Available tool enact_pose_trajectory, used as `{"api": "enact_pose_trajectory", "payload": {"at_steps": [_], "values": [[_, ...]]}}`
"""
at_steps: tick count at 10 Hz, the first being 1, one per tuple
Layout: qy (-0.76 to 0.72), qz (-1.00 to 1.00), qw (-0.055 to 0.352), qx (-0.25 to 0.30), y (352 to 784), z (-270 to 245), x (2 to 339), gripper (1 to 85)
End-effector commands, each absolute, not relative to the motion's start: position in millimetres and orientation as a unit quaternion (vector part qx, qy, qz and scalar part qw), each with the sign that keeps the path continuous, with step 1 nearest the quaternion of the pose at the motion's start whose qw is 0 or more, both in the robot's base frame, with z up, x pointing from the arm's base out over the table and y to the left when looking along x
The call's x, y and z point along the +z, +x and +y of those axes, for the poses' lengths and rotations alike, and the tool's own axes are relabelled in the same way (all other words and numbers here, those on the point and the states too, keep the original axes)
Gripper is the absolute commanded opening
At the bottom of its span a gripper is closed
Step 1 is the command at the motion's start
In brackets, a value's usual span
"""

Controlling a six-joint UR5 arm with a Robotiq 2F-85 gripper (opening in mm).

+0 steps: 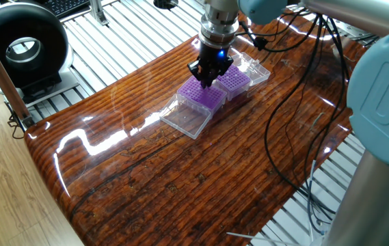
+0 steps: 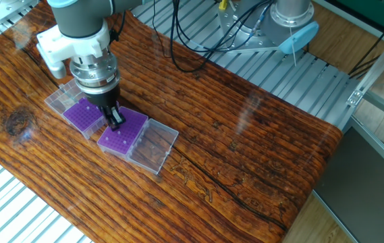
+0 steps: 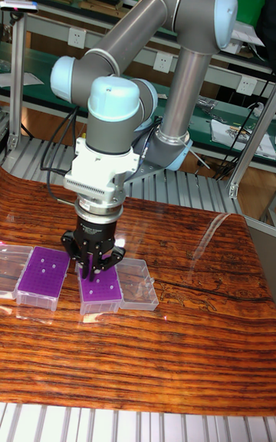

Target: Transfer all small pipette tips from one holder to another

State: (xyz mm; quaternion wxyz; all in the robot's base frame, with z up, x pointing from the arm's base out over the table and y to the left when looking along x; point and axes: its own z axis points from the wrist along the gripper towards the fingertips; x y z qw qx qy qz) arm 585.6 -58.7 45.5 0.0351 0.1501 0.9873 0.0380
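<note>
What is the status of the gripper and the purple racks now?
Black two-finger gripper low over one purple grid rack, jaw state unclear. A few small tips visible in the racks. Nothing in the way.

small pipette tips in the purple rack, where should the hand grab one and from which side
By the top end that shows above the grid, coming straight down from above. The small pipette tips stand in holes of the purple rack, so their sides are buried. The hand hangs over them.
</note>
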Motion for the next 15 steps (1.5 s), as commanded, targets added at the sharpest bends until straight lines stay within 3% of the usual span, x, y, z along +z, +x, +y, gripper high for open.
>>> {"api": "enact_pose_trajectory", "payload": {"at_steps": [1, 15], "values": [[0.155, 0.987, 0.026, 0.034, 580.6, -63.5, 48.7, 22.7], [0.158, 0.987, 0.018, 0.032, 577.2, -68.4, 51.3, 22.7]]}}
